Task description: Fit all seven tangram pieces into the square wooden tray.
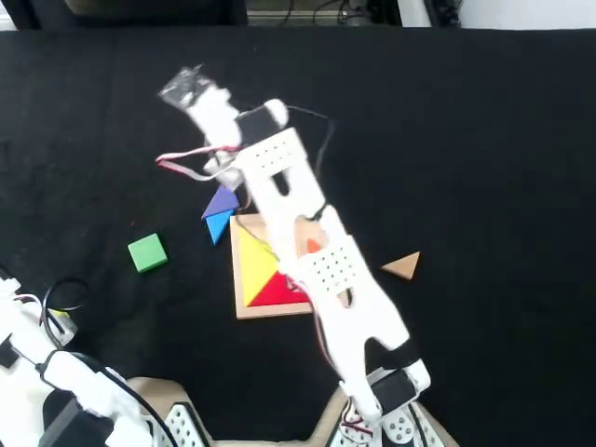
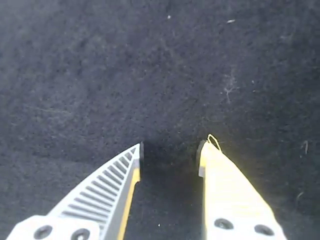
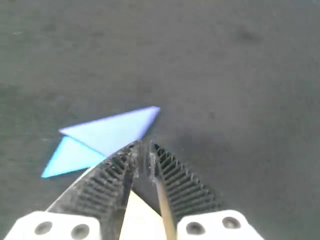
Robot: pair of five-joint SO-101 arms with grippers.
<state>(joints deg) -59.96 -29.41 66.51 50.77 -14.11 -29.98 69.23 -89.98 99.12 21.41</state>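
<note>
1. My right end effector (image 3: 145,148) has its ribbed jaws pressed together, and I can see nothing caught between them. It hangs over the black table (image 1: 484,140).
2. My left end effector (image 2: 171,152) has its jaws parted, with a clear gap between the tips and nothing in it. Dark cloth lies beneath it.
3. In the right wrist view, two pieces lie flat on the cloth just beyond the closed tips, touching one another. From above they are the purple piece (image 1: 223,201) and the blue triangle (image 1: 220,226).
4. The blue triangle sits just beside the corner of the tray (image 1: 237,279), at about 10 o'clock from the tray's middle. The purple piece is a little further out, at 11 o'clock.
5. Inside the tray a yellow triangle (image 1: 254,261) fills the 9 o'clock side, and a red triangle (image 1: 279,292) lies against it toward 6 o'clock. A bit of an orange piece (image 1: 312,245) shows near 1 o'clock.
6. My right arm (image 1: 326,270) crosses above the tray from 5 o'clock to 11 o'clock and hides the rest of the inside.
7. The green square (image 1: 147,252) lies well apart from the tray, at 9 o'clock from it.
8. The tan triangle (image 1: 402,265) lies on the cloth at 3 o'clock from the tray, apart from it.
</note>
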